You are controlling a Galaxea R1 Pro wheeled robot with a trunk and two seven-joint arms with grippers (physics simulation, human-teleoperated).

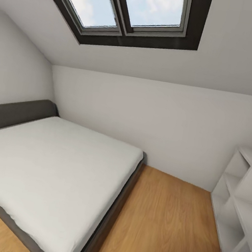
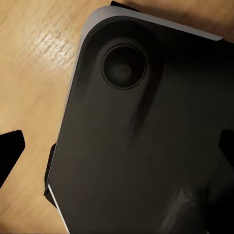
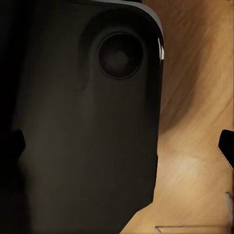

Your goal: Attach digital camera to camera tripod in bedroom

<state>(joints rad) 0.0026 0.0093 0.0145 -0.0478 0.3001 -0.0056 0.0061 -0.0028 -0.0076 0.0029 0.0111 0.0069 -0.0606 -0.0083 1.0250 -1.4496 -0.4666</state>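
Observation:
I am in the bedroom, facing a grey-headboard bed (image 1: 50,171) under a sloped ceiling. The digital camera and the camera tripod are out of view. In the left wrist view my left gripper (image 2: 118,148) is open, its dark fingertips (image 2: 9,152) at the picture's two sides with nothing held between them. My right gripper (image 3: 121,145) is open too, one fingertip (image 3: 226,146) standing against the wood floor. Both hang over my own dark base (image 2: 146,136), which has a round recess.
A white cube shelf (image 1: 238,199) stands at the right wall. Light wood floor (image 1: 163,228) runs between the bed and the shelf. A dark-framed skylight (image 1: 127,9) sits in the sloped ceiling. White walls close the far side.

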